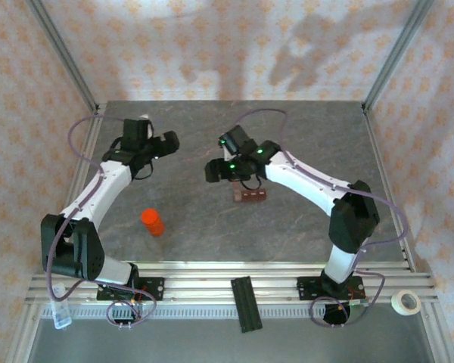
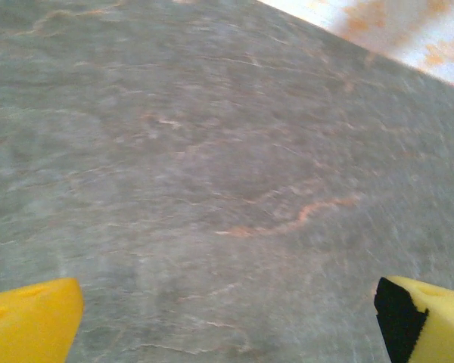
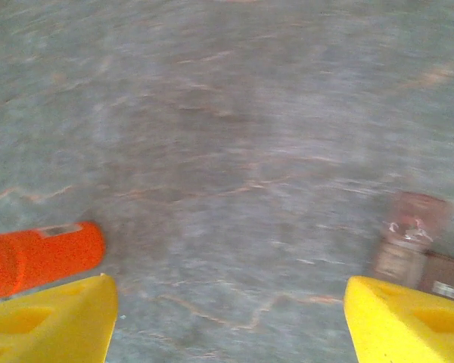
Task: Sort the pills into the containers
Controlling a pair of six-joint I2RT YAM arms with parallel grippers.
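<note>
The containers [image 1: 250, 195] are one small reddish-brown strip lying mid-table; in the right wrist view the strip [image 3: 415, 249] lies at the right edge, just beyond my right finger. An orange bottle [image 1: 153, 221] lies on its side left of centre, and the bottle [image 3: 41, 259] sits just above my right gripper's left fingertip [image 3: 53, 318] in the right wrist view. My right gripper [image 1: 213, 172] hovers left of the strip, open, with bare table between its yellow fingers [image 3: 227, 325]. Over the far left of the table my left gripper [image 1: 168, 142] is wide open [image 2: 227, 318] above bare surface. The pills are out of view.
A black ribbed flat bar [image 1: 246, 303] lies on the aluminium rails at the near edge between the arm bases. A roll of white tape [image 1: 406, 302] sits at the near right corner. Patterned walls and metal posts enclose the grey table [image 1: 287, 128].
</note>
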